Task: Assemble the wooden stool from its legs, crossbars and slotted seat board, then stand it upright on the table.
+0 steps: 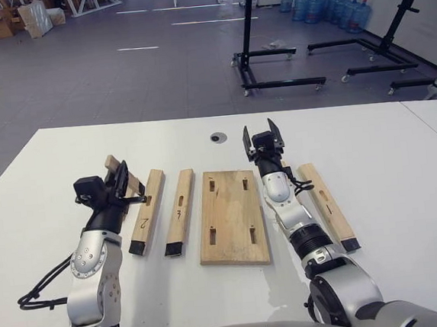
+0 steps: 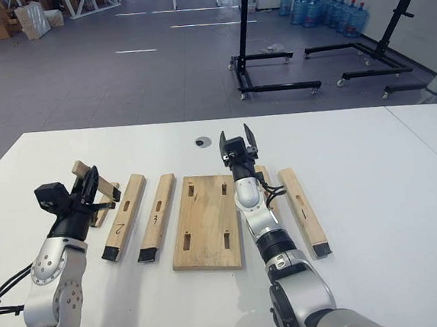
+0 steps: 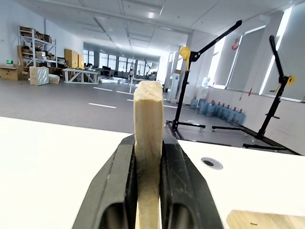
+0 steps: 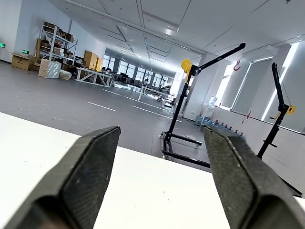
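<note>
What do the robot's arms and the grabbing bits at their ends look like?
The left arm and right arm are rounded silver-grey shells with black joint rings. Loose black cables loop alongside. The left gripper and right gripper are black, each with two flat, wedge-shaped fingers.

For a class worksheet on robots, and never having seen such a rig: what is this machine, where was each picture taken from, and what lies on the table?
It is a humanoid robot with two arms, each ending in a two-finger gripper. The two wide pictures come from cameras in its head, looking down; the two close ones from its wrists. On the white table lie a slotted seat board and wooden legs beside it. The left gripper is shut on a wooden piece; the right gripper is open, holding nothing.
</note>
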{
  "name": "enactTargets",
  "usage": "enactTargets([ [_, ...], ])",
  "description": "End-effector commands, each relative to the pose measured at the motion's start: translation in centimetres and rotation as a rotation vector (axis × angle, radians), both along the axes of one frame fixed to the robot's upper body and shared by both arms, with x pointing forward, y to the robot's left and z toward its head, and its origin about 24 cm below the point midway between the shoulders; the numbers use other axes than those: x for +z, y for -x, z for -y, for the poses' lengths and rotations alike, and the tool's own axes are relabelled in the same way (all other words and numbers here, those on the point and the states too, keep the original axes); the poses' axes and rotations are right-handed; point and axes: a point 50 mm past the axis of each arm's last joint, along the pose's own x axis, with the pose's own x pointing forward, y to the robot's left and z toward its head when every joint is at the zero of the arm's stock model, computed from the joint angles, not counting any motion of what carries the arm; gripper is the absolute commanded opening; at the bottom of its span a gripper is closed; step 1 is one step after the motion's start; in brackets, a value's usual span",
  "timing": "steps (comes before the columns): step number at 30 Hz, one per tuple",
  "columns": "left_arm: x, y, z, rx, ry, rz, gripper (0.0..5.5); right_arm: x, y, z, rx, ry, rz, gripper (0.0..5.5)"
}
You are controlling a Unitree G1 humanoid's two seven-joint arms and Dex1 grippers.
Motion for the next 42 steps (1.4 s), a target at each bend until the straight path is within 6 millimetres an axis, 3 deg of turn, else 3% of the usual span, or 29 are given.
enactTargets([
  [1, -0.6, -0.5, 0.1, -0.007, 0.002, -0.023, 0.37, -0.4, 0.1, -0.4, 0.008, 0.005, -0.023, 3.17],
  [17, -2.3, -2.1, -0.4, -0.034, -0.040, -0.061, 0.37, -0.4, -0.3, -0.9, 0.029, 0.001, -0.035, 3.17],
  [42, -2.7, -2.0, -0.1, -0.047, -0.053, -0.089, 0.37, -0.7, -0.3, -0.8, 0.013, 0.004, -0.049, 3.17],
])
